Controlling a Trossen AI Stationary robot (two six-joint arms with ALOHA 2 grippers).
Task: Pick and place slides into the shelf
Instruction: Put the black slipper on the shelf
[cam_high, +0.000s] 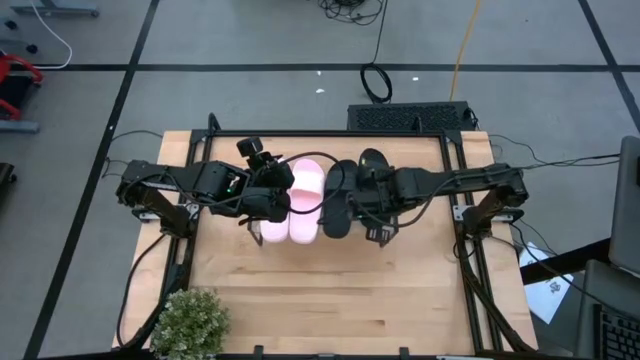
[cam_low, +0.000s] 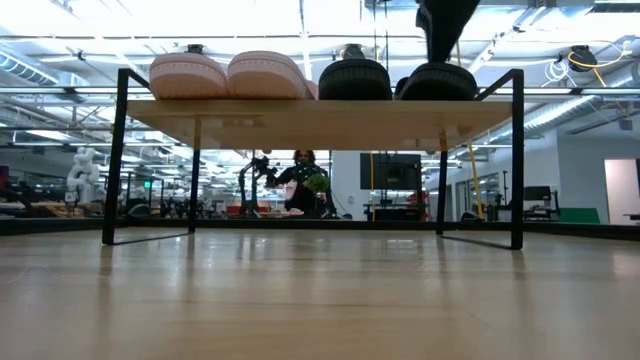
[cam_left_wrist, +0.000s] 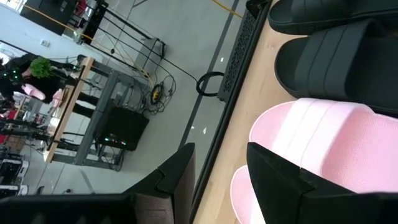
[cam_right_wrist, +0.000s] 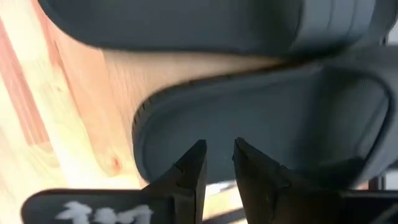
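All the slides sit side by side on the shelf's board, soles down: two pink slides and two black ones. My left gripper hovers open over the outer pink slide, beside the inner pink one. My right gripper comes down from above onto the outer black slide. Its fingers are a narrow gap apart over the footbed near the rim. My left gripper: one finger overlaps the outer pink slide's edge in the wrist view, and I cannot tell whether it touches. My right gripper: the fingertips stand over the outer black slide's footbed from above, and I cannot tell whether they touch it.
A potted plant stands at the table's near left corner. Bare tabletop lies on the near side of the shelf. The shelf's black legs stand on the table. Cables lie on the floor beyond. A person is far off in the room.
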